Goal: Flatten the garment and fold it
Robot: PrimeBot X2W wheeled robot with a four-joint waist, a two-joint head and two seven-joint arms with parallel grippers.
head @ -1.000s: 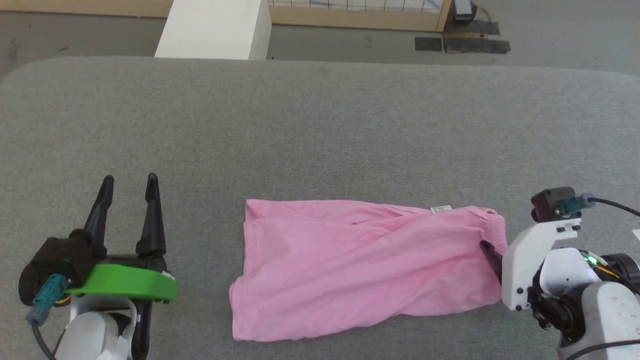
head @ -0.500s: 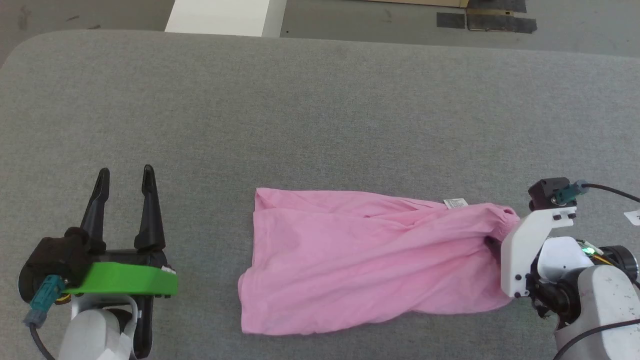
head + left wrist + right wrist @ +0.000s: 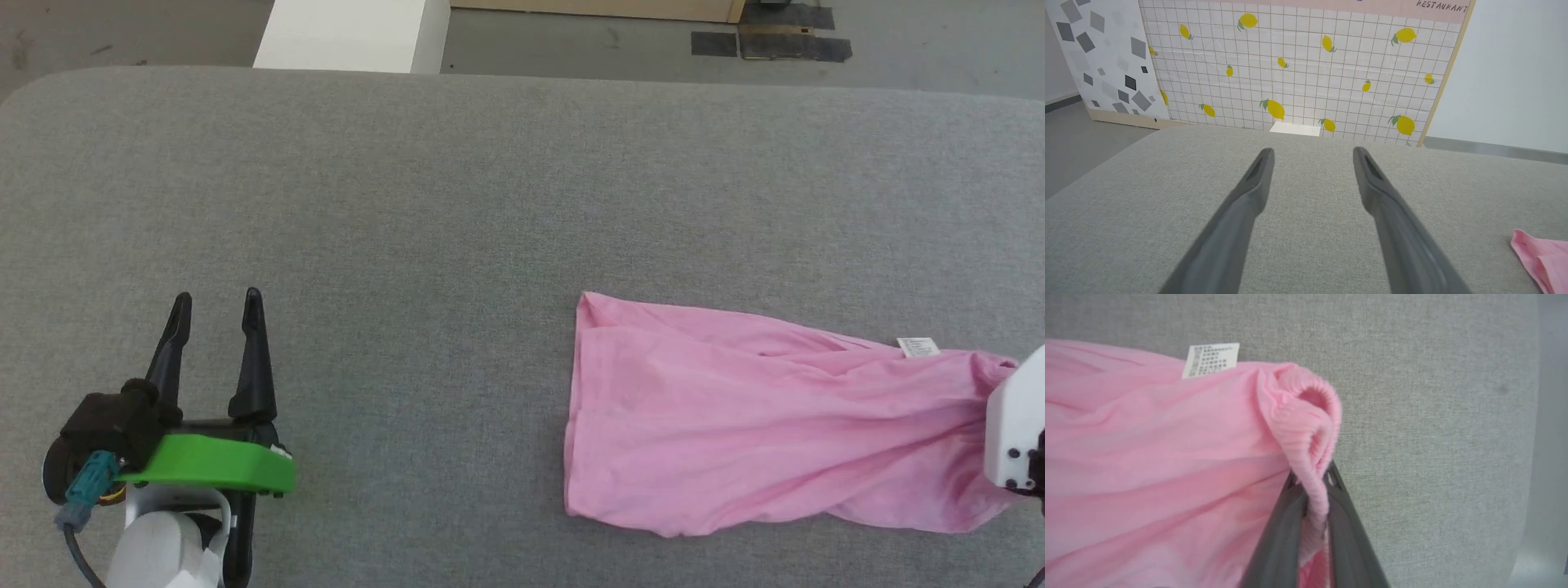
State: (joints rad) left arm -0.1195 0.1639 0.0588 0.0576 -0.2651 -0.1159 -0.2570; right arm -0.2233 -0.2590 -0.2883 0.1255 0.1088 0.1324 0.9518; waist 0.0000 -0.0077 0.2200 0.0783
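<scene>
The light pink garment (image 3: 759,425) lies wrinkled on the grey padded table (image 3: 490,204), right of centre, its white label (image 3: 918,347) near the far right corner. In the right wrist view my right gripper (image 3: 1312,479) is shut on the garment's ribbed waistband (image 3: 1306,428), which bunches up above the fingertips; the label (image 3: 1210,359) lies to the upper left. The right arm's white bracket (image 3: 1015,425) sits at the head view's right edge. My left gripper (image 3: 216,296) rests open at the lower left, well apart from the cloth, with nothing between its fingers (image 3: 1249,192). A garment corner (image 3: 1541,253) shows at that view's right edge.
A white box (image 3: 351,33) stands on the floor beyond the table's far edge, with dark tape patches (image 3: 767,41) further right. The table's right edge (image 3: 1535,457) runs close to the gripped waistband. Bare grey surface spreads between the left gripper and the garment.
My right gripper has shut on the waistband and drawn the garment rightward across the table, stretching it. The left gripper has stayed open in place. The head view shifted slightly.
</scene>
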